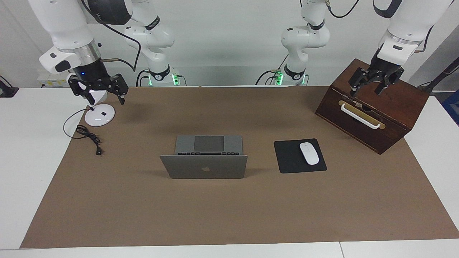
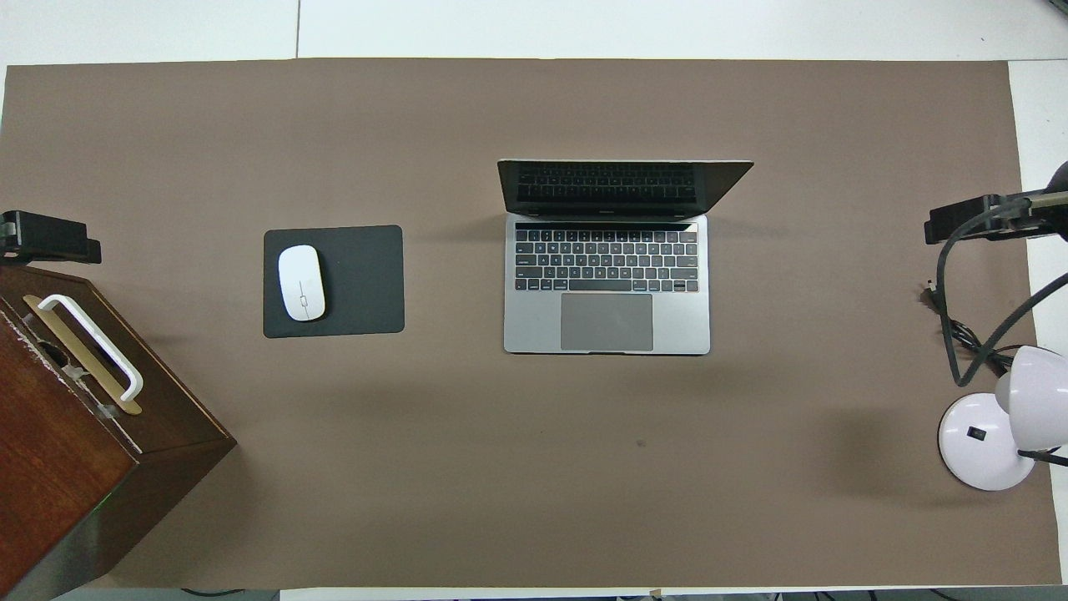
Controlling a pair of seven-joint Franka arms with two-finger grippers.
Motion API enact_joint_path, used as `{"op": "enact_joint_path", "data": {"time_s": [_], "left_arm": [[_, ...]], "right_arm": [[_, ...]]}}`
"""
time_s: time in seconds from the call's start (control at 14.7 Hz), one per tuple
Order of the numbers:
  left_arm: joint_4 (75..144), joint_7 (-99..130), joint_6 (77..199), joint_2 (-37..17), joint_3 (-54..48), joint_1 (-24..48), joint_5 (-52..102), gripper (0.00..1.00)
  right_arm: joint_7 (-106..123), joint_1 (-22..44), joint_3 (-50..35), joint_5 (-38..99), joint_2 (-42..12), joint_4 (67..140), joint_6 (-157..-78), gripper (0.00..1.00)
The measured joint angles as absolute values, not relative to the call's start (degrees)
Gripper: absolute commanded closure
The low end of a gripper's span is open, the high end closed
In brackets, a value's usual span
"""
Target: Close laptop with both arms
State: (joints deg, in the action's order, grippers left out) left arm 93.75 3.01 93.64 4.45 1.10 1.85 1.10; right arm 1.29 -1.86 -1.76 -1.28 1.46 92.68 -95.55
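The silver-grey laptop (image 1: 204,168) stands open in the middle of the brown mat, its lid upright at the edge farther from the robots and the apple logo on the lid's back. The overhead view shows its dark keyboard and trackpad (image 2: 607,284). My left gripper (image 1: 369,89) hangs open and empty over the wooden box, well away from the laptop; it shows in the overhead view too (image 2: 50,238). My right gripper (image 1: 102,95) hangs open and empty over the lamp's cable, toward the right arm's end; it shows in the overhead view too (image 2: 968,221).
A black mouse pad (image 1: 288,161) with a white mouse (image 1: 309,153) lies beside the laptop, toward the left arm's end. A dark wooden box (image 1: 373,118) with a white handle stands at that end. A white desk lamp (image 1: 99,115) and a black cable (image 1: 89,138) are at the right arm's end.
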Motion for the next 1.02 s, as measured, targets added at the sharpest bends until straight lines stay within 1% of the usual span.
{"op": "enact_joint_path", "data": {"time_s": [0.27,0.48,0.81,1.02], "left_arm": [[93.8,3.0,93.7,4.4,1.0,1.9,1.1,0.0],[93.8,3.0,93.8,4.5,0.6,1.9,1.1,0.0],[93.8,3.0,94.0,4.5,-0.2,2.0,1.1,0.0],[93.9,3.8,94.9,4.5,-0.5,2.1,1.1,0.0]], "right_arm": [[1.3,-1.9,-1.8,-1.3,1.3,92.5,-95.6,0.01],[1.3,-1.9,-1.8,-1.3,-0.5,90.3,-95.7,0.01],[1.3,-1.8,-2.0,-1.3,-6.4,83.6,-95.7,0.02],[1.3,-1.7,-2.5,-1.3,-11.5,78.4,-96.0,0.05]]}}
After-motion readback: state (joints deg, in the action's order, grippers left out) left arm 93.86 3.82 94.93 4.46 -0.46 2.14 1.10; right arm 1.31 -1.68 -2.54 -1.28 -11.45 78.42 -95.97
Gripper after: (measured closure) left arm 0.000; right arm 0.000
